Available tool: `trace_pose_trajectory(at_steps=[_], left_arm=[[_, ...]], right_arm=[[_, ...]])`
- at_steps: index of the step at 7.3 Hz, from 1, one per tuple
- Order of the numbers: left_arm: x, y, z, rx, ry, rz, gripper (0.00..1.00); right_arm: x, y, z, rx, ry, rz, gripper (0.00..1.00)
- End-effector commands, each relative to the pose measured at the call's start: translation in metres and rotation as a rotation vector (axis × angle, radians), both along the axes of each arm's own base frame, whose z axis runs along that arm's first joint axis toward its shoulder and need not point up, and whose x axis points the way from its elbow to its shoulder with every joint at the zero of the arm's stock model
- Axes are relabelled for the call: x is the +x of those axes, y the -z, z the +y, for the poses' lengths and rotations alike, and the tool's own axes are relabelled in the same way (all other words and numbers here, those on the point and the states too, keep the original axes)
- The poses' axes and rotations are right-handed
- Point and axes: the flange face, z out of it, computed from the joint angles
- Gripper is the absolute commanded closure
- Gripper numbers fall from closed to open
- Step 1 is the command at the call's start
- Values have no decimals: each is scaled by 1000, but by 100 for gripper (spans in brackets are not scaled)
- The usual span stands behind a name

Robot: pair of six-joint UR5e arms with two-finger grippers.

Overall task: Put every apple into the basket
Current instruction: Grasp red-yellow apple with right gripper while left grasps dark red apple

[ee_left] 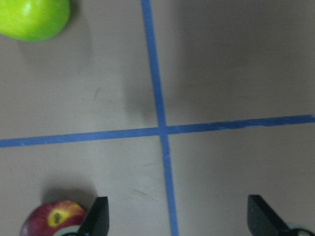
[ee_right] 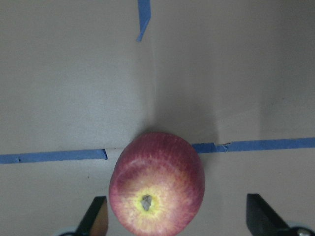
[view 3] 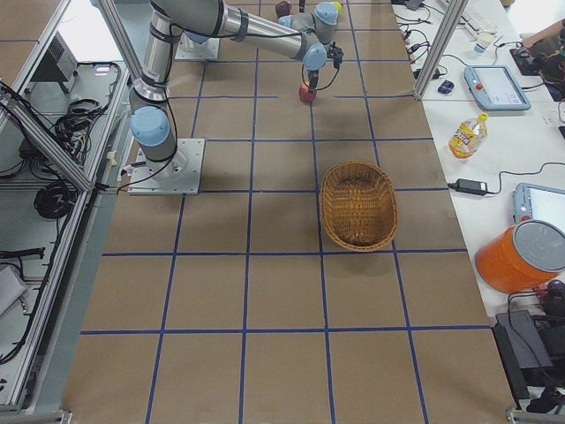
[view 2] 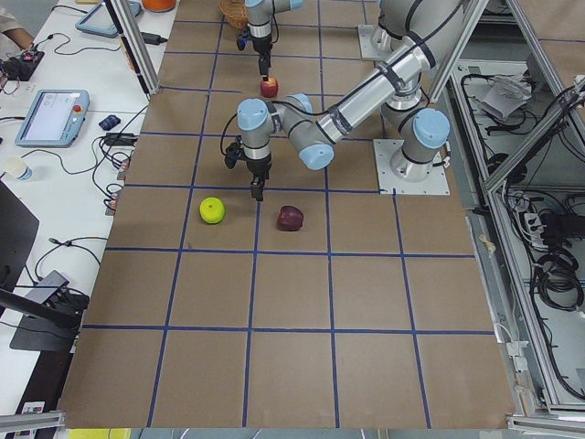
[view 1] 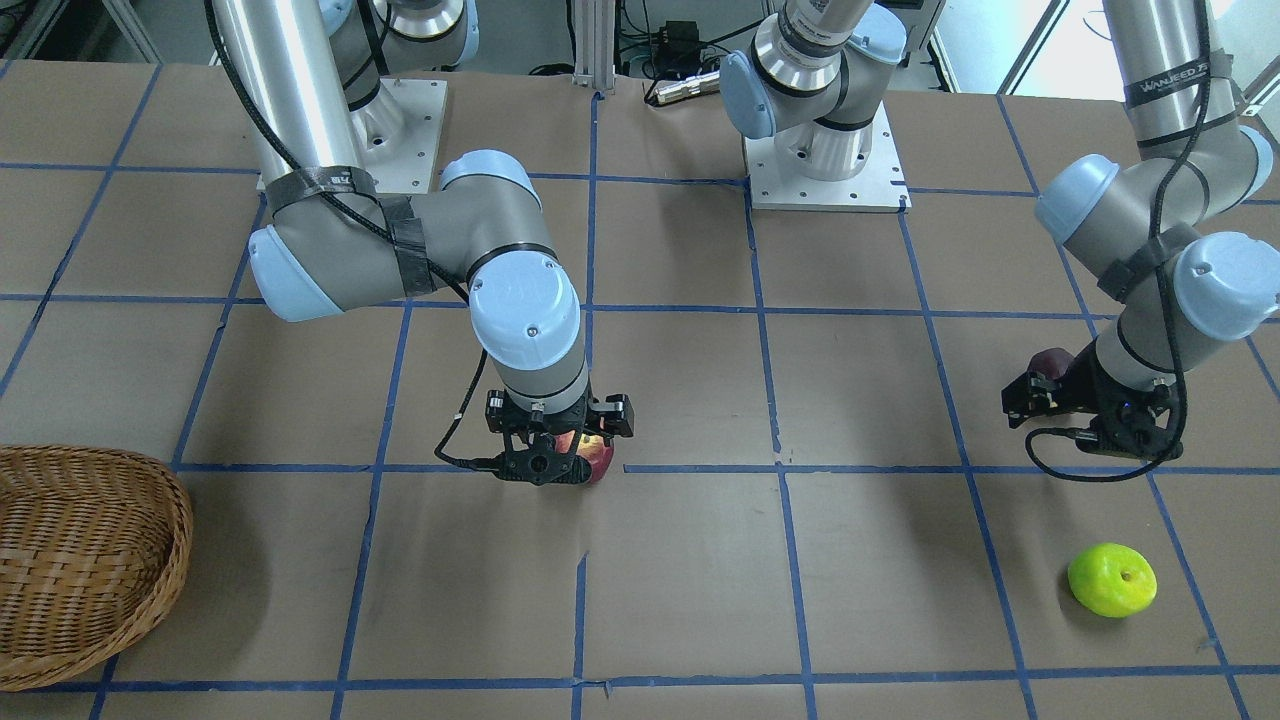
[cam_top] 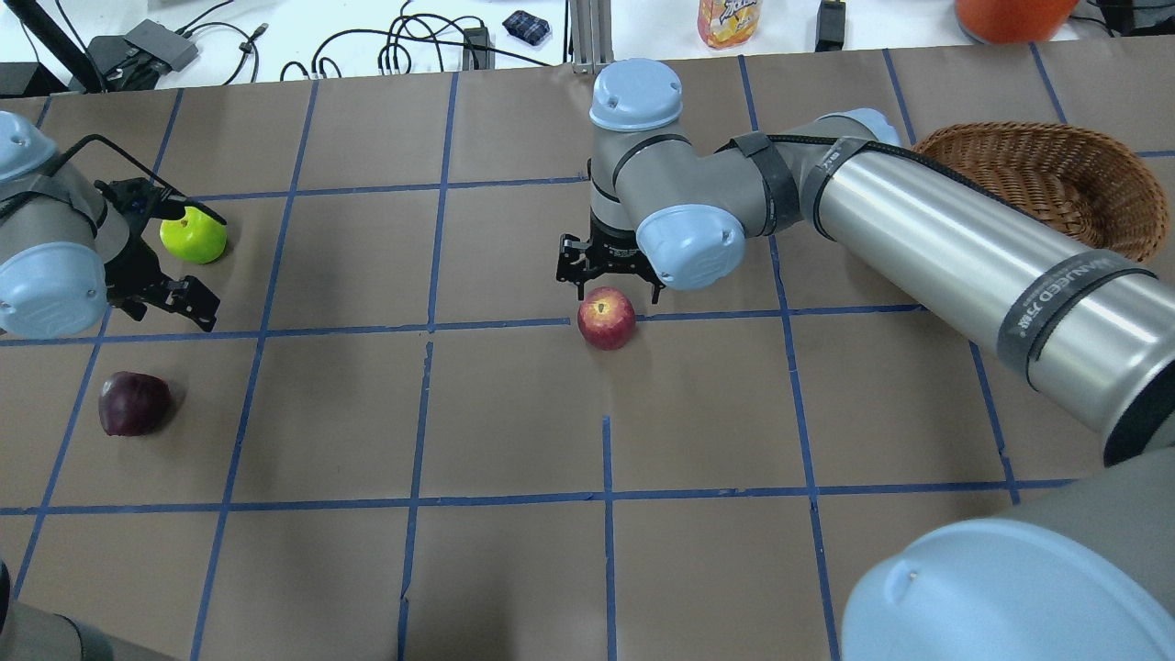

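Note:
The bright red apple (cam_top: 606, 318) lies mid-table on a blue tape line. My right gripper (cam_top: 608, 280) is open and hovers right over it; in the right wrist view the apple (ee_right: 156, 184) sits between the spread fingers (ee_right: 96, 219), untouched. My left gripper (cam_top: 158, 264) is open and empty, above the table between the lime green apple (cam_top: 193, 236) and the dark maroon apple (cam_top: 134, 403). The left wrist view shows the green apple (ee_left: 34, 17) at top left and the maroon apple (ee_left: 54, 219) beside one finger. The wicker basket (cam_top: 1037, 174) stands empty at the far right.
The table is brown paper with a blue tape grid. Both arm bases (view 1: 825, 170) stand on plates at the robot's side. Cables, a bottle (cam_top: 728, 20) and an orange container (cam_top: 1010, 11) lie beyond the far table edge.

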Motion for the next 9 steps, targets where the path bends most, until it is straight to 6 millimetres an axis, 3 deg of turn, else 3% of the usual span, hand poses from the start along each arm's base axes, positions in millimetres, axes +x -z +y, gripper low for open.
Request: trace_pose_trajectory(at_steps=[1,3,5,7,8,9], left_arm=[[58,2,37,80,135,10,0],[47,35,59,125,116,102,0],[47,50,62,152,119,120,0],[48,57,61,151,117,125,0],[47,58,61,152,115,128,26],[47,57,61,149,115,128,73]], right_arm=[[3,13,-1,25,-6,-15,0],[6,24,-3,32,-11,-33,0],[6,27,-4,28,-8,-34,0],[10,44,-3,52,-6,-25,0],[10,45,-4,48,-4,-25,0],[10,44,-4,45,-12,-27,52]])
